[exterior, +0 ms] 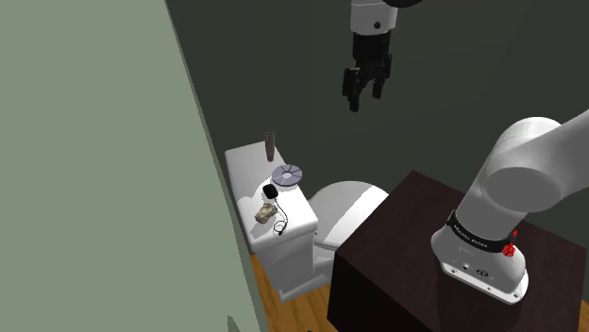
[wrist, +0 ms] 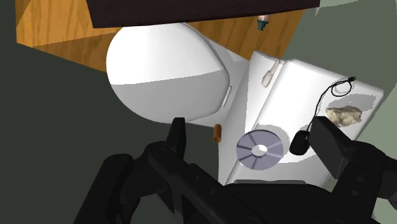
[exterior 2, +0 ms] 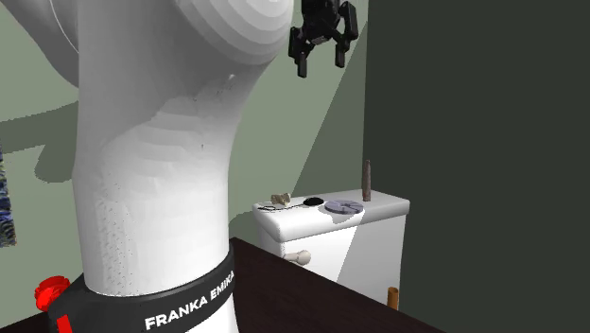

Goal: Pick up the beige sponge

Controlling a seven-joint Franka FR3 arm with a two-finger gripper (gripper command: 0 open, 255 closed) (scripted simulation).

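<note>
Your tool [exterior: 366, 97] hangs released, fingers apart, high over the toilet. The beige sponge [exterior: 265, 215] lies on the tank lid [exterior: 244, 168], well below and toward the shoulder view's left (just beside a black corded object [exterior: 271, 192]).

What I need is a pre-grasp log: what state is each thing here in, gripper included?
gripper: open, holding nothing, high up.
beige sponge: lying on the tank lid, unheld.
grey disc: flat on the tank lid.
black corded object: lying between disc and sponge.
brown stick: standing upright on the tank lid.
toilet seat cover: shut.
</note>
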